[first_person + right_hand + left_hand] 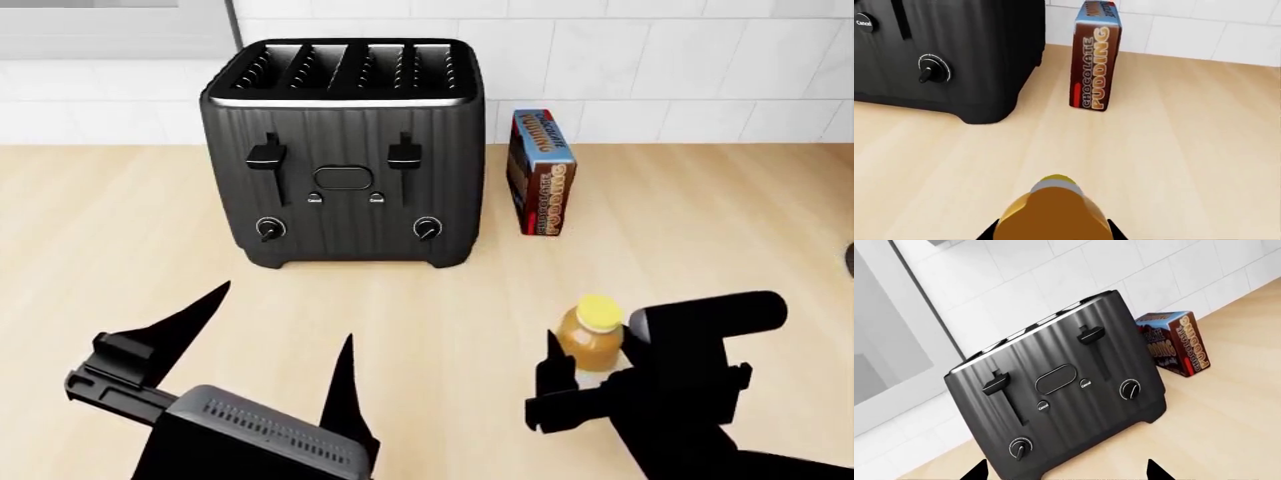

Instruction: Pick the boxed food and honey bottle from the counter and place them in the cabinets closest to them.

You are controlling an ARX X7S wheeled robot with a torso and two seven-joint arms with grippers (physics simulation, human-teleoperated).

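The honey bottle (591, 335), amber with a yellow cap, stands upright on the beige counter (747, 230) in front of the toaster. My right gripper (594, 352) is shut on the honey bottle, a dark finger pressed to each side. In the right wrist view the bottle (1053, 212) fills the space between the jaws of that gripper (1052, 233). My left gripper (283, 320) hangs open over the counter in front of the toaster, holding nothing; in the left wrist view the gripper (1066, 471) faces the toaster's front. The boxed food is in view.
A black four-slot toaster (340, 150) stands at the back against the white tiled wall. A short brown-orange pudding box (541, 175) with a blue top stands just right of it. A grey panel (107, 30) sits at the upper left.
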